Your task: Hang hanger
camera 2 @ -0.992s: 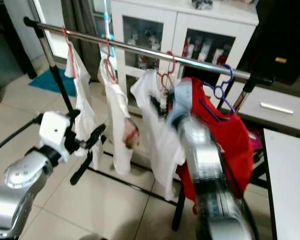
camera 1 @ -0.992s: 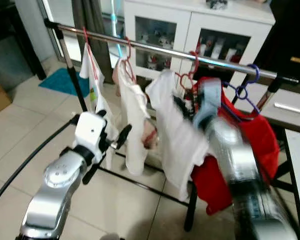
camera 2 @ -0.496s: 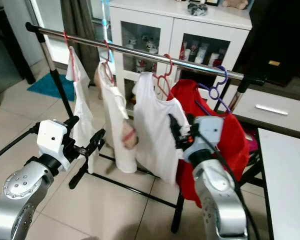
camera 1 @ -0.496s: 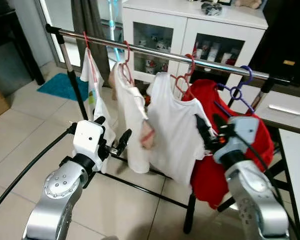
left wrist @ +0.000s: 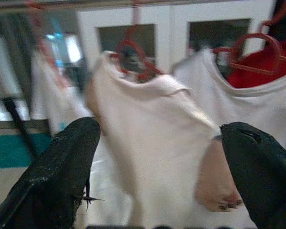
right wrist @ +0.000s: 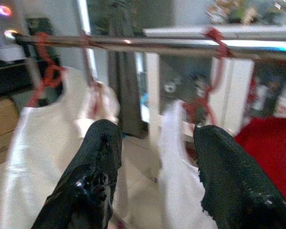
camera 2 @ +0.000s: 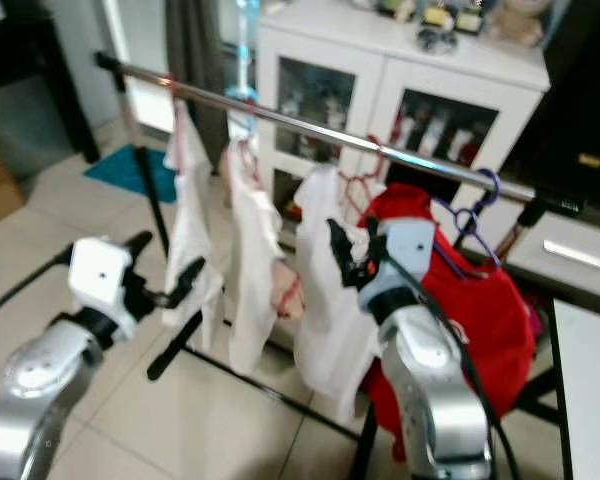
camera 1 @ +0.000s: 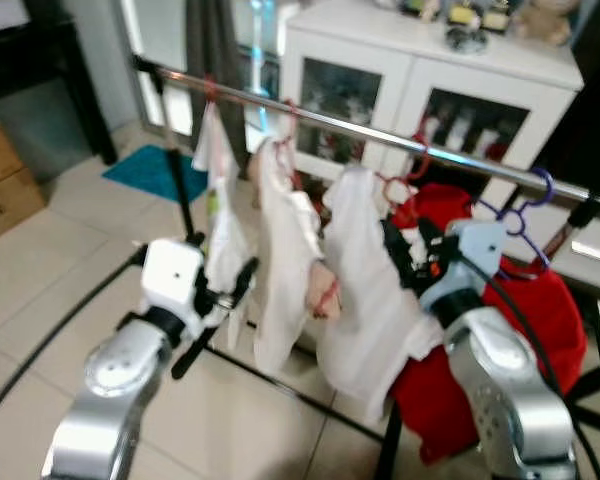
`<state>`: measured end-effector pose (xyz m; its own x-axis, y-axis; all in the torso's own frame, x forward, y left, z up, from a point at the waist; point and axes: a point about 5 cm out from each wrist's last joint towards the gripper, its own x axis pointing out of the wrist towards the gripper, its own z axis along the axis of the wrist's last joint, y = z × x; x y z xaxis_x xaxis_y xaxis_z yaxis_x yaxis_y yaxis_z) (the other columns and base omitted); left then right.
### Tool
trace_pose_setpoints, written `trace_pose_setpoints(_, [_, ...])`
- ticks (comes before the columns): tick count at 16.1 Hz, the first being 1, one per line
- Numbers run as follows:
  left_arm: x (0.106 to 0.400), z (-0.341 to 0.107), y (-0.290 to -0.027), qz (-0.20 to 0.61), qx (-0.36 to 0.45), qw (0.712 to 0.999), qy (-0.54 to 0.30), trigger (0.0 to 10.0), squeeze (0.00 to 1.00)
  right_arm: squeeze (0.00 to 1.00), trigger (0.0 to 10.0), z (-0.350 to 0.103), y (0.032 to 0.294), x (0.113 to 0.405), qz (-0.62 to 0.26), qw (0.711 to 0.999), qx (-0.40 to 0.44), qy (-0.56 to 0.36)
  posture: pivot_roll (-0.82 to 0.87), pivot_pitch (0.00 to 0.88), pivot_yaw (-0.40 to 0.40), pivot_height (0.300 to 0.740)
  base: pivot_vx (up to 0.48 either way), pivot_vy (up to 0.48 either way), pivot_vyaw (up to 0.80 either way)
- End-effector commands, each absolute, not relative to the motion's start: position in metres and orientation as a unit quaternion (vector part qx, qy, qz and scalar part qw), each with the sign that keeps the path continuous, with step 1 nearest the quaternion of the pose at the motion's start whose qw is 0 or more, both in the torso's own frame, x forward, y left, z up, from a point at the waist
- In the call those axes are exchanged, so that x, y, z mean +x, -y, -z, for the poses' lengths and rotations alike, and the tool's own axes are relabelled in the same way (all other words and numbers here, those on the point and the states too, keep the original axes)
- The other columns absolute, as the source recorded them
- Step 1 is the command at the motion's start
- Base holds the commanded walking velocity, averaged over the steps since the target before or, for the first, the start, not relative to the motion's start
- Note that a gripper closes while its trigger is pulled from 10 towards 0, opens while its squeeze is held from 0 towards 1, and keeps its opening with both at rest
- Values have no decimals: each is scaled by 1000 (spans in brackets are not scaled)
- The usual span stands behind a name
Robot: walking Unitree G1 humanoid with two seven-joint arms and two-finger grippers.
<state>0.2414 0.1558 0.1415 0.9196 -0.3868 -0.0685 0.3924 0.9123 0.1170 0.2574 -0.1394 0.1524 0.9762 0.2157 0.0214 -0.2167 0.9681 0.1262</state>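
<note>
1. Tiled floor [camera 1: 50,270], white cabinet [camera 1: 420,80] behind, and a steel rail [camera 1: 380,135] across the frame, carrying every garment.
2. Hung on that rail: three white shirts [camera 1: 285,250] on red hangers [camera 1: 405,195], and beside them, toward the right end, a red shirt [camera 1: 540,310] on a purple hanger [camera 1: 525,205], hook already over the bar.
3. Judged light and stiff as to the hanger itself; thin plastic, likely smooth and apt to swivel on its hook. Cloth soft and limp, poor for gripping. Best taken at the neck just under the hook, or along a bare shoulder arm.
4. Left gripper [camera 1: 220,300] raised ahead of the leftmost white shirts, fingers [left wrist: 62,176] spread wide apart, nothing between them; a white shirt seen through the gap but clear of both.
5. Right gripper [camera 1: 405,250] up at the third white shirt, just beside the red one, fingers [right wrist: 93,176] parted and empty; rail and red hooks visible beyond the tips, untouched.
6. Purple hanger further right than the right gripper, near but not between the jaws; no hanger held by either.
</note>
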Motion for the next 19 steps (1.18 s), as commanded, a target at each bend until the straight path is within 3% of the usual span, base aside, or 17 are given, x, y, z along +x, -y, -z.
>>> trace_pose_setpoints(1, [241,-147,-157,199,67,978,-15,10000,0,0,10000,-156,140,259,-102,992,68,6,1,0,-39,740,319,0,0])
trace_pose_setpoints(5, [241,-147,-154,212,67,975,-12,10000,0,0,10000,-159,142,265,-105,992,63,3,-1,0,-35,740,304,0,0])
trace_pose_setpoints(10, [236,-147,-145,259,60,964,-12,10000,0,0,10000,-165,143,266,-137,989,48,-1,1,0,-36,740,0,0,0])
trace_pose_setpoints(11, [234,-147,-143,274,61,960,-15,10000,0,1000,10000,-167,142,267,-150,988,48,0,1,0,-36,740,0,0,0])
trace_pose_setpoints(14, [231,-147,-138,334,70,940,-25,10000,0,1000,10000,-168,139,282,-165,985,20,-47,3,0,-39,740,0,0,0])
trace_pose_setpoints(19, [248,-149,-133,355,72,932,-20,10000,0,1000,10000,-169,149,317,-169,981,0,-98,10,0,-44,740,0,0,0])
